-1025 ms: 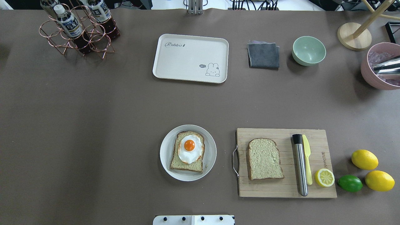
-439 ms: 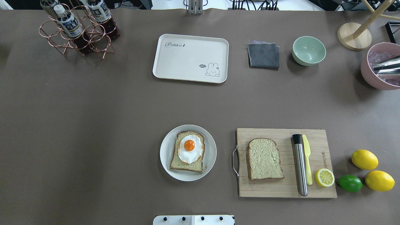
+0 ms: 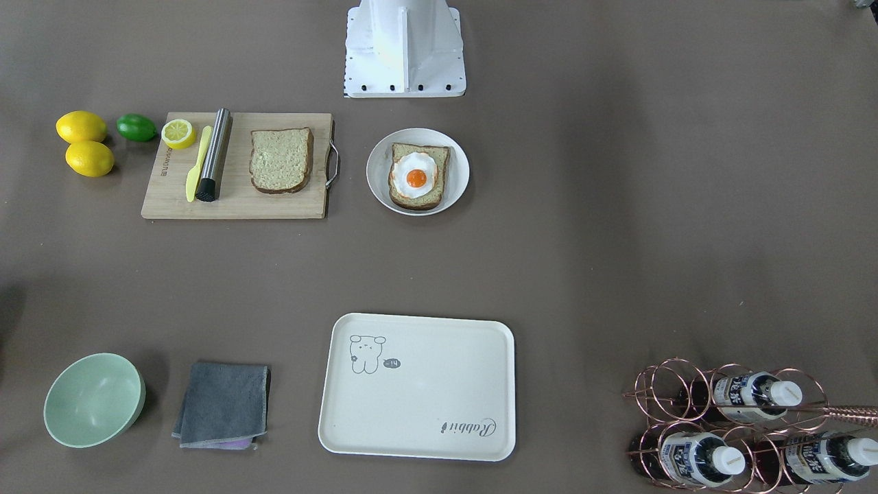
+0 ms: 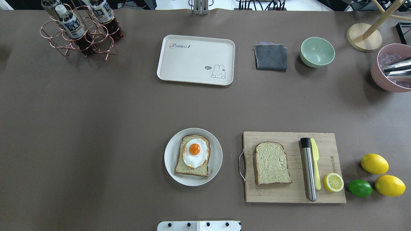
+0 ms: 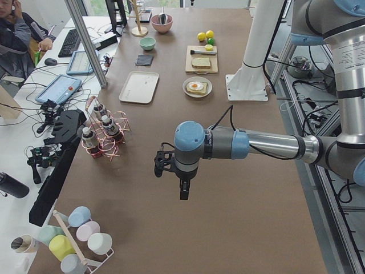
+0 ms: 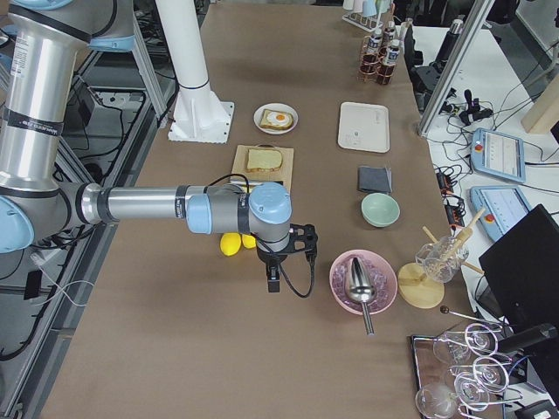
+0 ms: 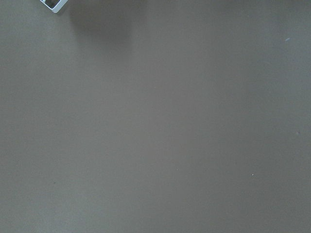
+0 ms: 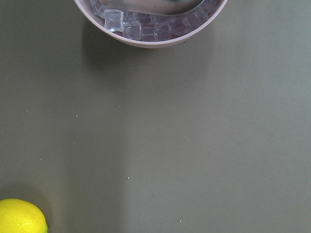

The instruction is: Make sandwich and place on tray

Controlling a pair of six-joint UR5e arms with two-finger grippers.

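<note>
The sandwich was not yet built: the egg-topped slice (image 4: 192, 169) lay on the round plate (image 4: 170, 160), and the bare slice (image 4: 272, 163) lay beside it on the cutting board (image 4: 289, 194), its longer side running away from the robot's base. The tray (image 4: 196, 59) sat well beyond the plate. My right gripper (image 6: 271, 281) hung out past the lemons (image 4: 374, 163), the nearer hand, with the bare slice inward from it. The left gripper (image 5: 183, 191) hung far off. I couldn't tell how far either was open; neither seemed to carry anything.

Counter (image 4: 96, 112): matt brown, paper-like sheet. Tray (image 4: 192, 61): smooth cream plastic, low sheen. Plate (image 4: 170, 160): glossy white. Cutting board (image 4: 295, 192): pale wood, visible grain. Metal rod (image 4: 309, 173): brushed steel. Cloth (image 4: 271, 57): grey, soft weave.
</note>
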